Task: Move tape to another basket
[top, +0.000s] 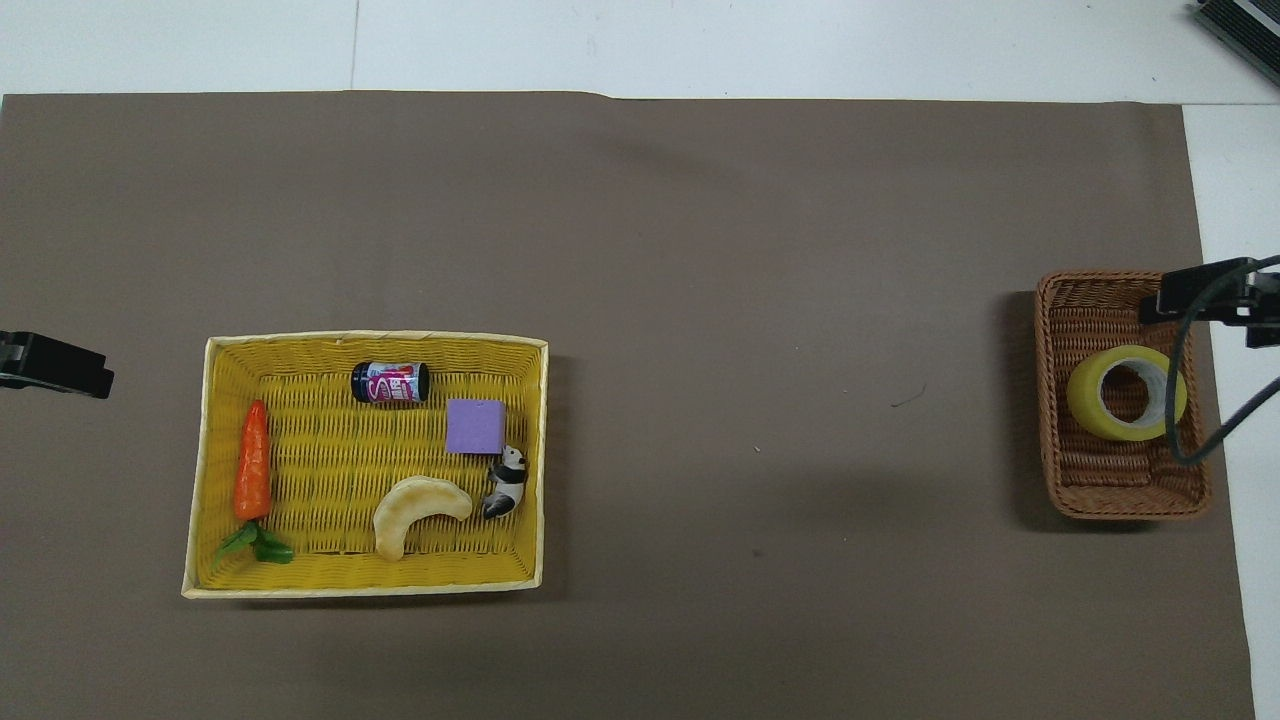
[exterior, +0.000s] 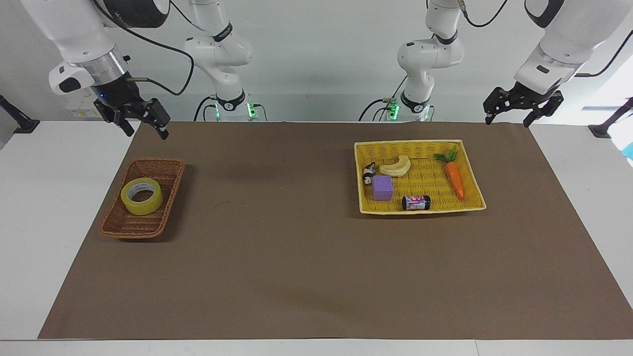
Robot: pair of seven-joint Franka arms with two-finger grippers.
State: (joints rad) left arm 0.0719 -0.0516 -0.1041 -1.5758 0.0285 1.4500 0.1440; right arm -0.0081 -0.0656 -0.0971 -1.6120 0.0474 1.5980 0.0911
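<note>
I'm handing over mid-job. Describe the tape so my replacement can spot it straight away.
Look to the right arm's end of the brown mat, where a narrow brown wicker basket sits alone. The tape lies flat inside it: a translucent yellow roll with a pale inner core. It is the only thing in that basket, unlike the pale banana in the wide yellow basket.
</note>
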